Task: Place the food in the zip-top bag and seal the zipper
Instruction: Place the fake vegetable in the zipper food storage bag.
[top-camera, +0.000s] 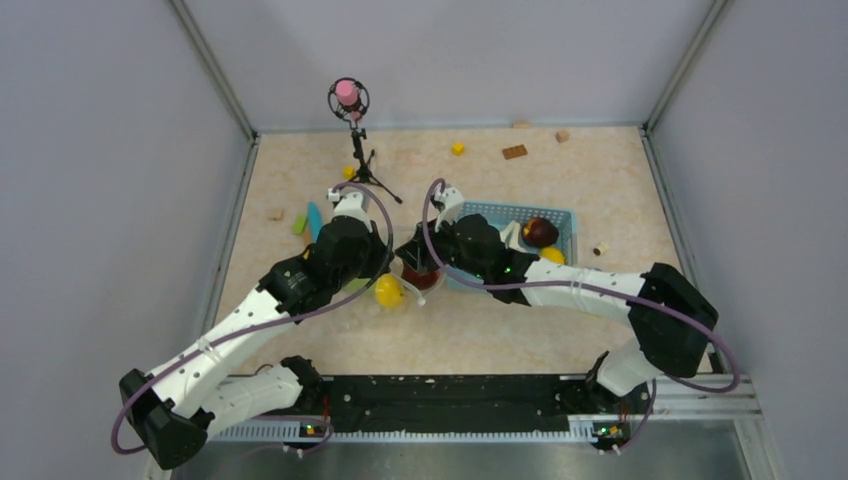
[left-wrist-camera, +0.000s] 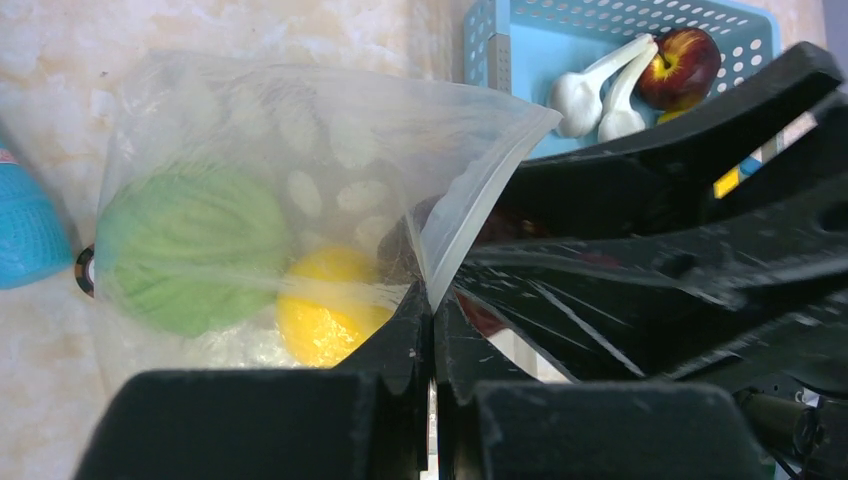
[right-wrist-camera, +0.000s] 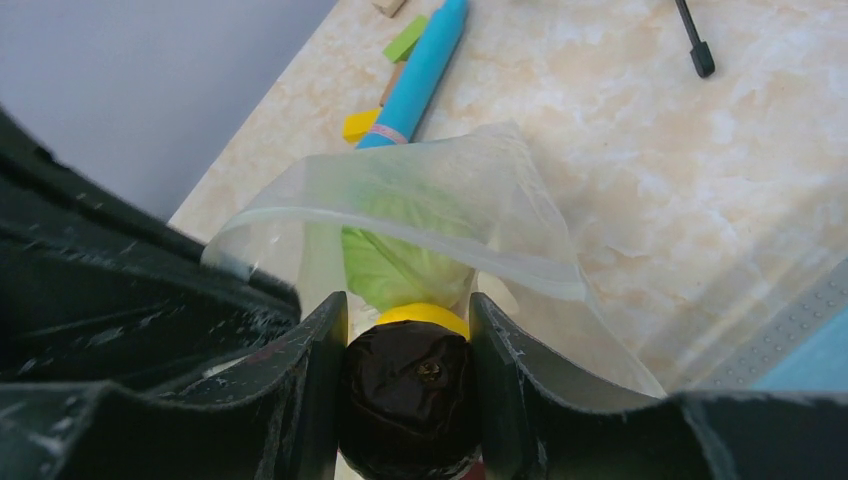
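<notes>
Centrally, the left gripper (left-wrist-camera: 432, 300) pinches the edge of a clear dotted plastic zip-top bag (left-wrist-camera: 330, 140); the right gripper (right-wrist-camera: 408, 308) clamps a dark red round toy apple (right-wrist-camera: 410, 400).

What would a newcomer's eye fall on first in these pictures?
The right gripper holds a dark red apple at the open mouth of the zip-top bag, mid-table. The left gripper pinches the bag's edge, with a green cabbage and a yellow fruit already inside. Beside it, the blue basket holds a second apple and a white piece.

No legible txt or labels.
</notes>
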